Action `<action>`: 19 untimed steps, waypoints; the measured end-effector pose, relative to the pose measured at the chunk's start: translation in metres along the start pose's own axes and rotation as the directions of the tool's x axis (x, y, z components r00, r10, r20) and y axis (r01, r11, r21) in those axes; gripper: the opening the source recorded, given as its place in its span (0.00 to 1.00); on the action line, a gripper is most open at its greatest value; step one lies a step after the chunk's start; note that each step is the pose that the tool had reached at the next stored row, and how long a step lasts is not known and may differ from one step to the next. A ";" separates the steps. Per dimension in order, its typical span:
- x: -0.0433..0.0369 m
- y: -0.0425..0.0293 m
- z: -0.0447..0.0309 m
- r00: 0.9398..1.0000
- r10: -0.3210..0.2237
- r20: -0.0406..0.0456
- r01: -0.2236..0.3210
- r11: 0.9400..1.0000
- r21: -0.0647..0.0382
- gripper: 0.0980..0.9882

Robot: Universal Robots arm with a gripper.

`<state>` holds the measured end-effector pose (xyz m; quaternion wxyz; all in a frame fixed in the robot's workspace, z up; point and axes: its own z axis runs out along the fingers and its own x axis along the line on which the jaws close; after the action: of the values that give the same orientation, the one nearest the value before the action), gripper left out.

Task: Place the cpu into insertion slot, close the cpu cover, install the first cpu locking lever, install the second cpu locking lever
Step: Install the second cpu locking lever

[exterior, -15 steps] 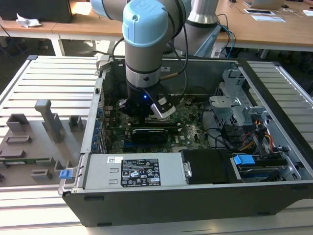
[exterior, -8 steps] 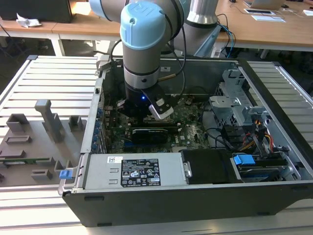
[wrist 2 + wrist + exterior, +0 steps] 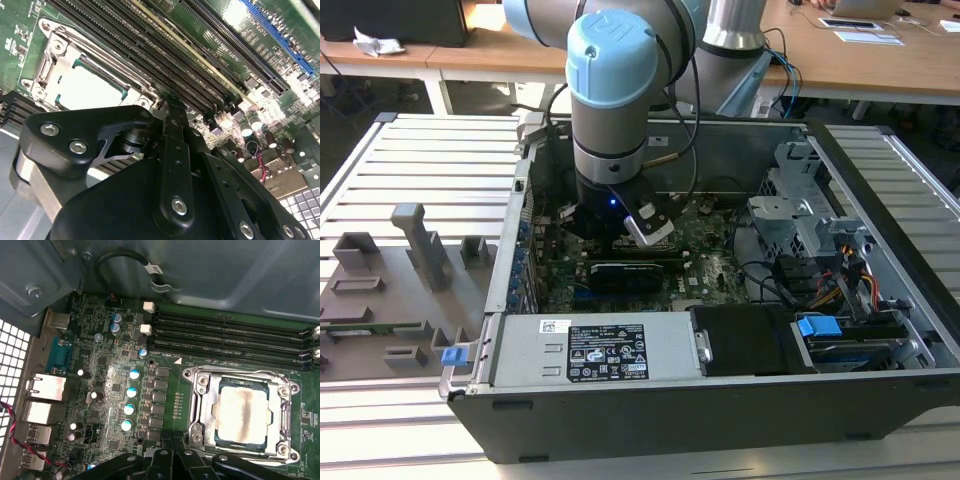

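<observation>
A ribbed grey surface [image 3: 430,150] carries an open computer case [image 3: 720,400] at its middle and a grey fixture plate [image 3: 380,300] near one side edge.

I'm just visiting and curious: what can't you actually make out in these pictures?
- Exterior view: the insertion slot is hidden behind the arm's blue-capped wrist.
- Both wrist views: the gripper's own black linkage covers its fingertips.
- Second wrist view: glare washes out the cpu top.
- First wrist view: the cpu cover lower edge is partly blocked.

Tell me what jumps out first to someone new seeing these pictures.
The blue-capped robot arm reaching down into the open computer case in the exterior view. In both wrist views, the silver-topped cpu already sits in its socket, framed by the metal cpu cover, beside long black memory slots.
</observation>
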<state>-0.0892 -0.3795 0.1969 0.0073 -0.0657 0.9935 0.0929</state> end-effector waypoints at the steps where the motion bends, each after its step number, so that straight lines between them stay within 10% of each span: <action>1: 0.0006 -0.0003 0.0000 1.000 0.000 0.002 0.000 1.000 -0.001 0.01; 12: 0.0035 -0.0043 -0.0035 1.000 -0.002 0.012 0.002 1.000 -0.008 0.01; 19: -0.0096 0.0034 -0.0109 1.000 -0.002 0.010 0.002 1.000 0.002 0.01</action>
<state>-0.0802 -0.3769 0.2085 0.0126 -0.0661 0.9935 0.0923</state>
